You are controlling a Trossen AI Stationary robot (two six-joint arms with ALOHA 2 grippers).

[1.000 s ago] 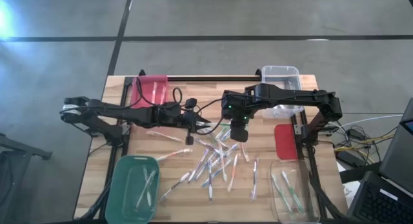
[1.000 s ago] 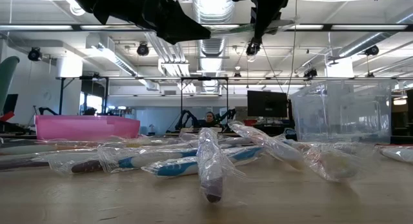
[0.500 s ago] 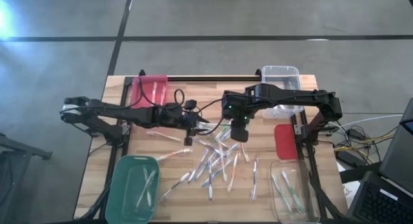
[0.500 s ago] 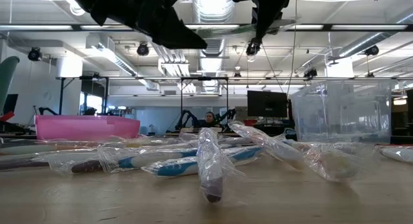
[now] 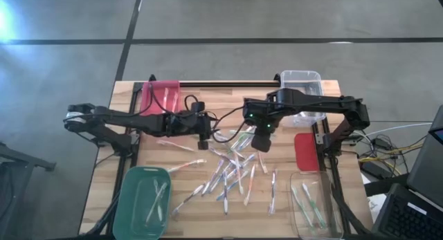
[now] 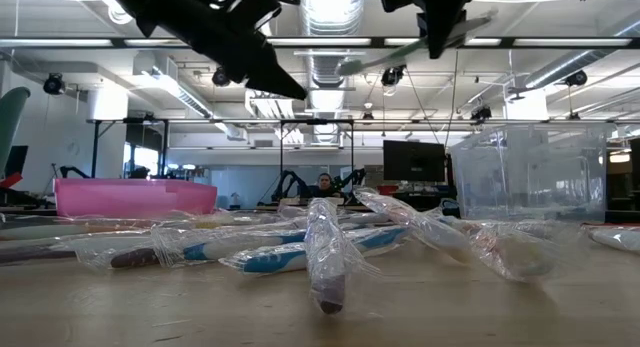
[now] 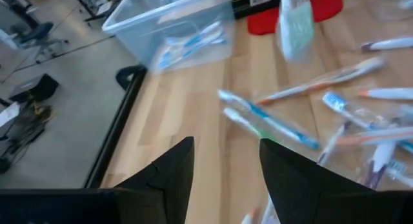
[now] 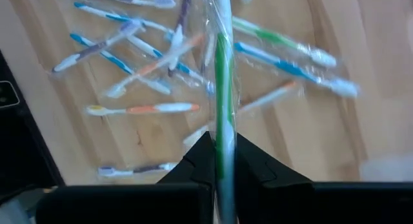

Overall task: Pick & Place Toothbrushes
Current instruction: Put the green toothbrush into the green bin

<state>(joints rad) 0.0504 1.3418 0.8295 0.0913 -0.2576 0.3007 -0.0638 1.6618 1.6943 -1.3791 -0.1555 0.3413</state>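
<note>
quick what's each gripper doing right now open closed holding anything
Left gripper: open, holding nothing.
Right gripper: shut on a green plastic-wrapped toothbrush, lifted above the wooden table.

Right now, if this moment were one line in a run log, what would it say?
right claw: shut on green toothbrush, lifted above pile | left claw: open, empty, above table | loose toothbrushes: mid-table

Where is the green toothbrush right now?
The right gripper holds the green toothbrush in the air, above the toothbrush pile in the table's middle.
</note>
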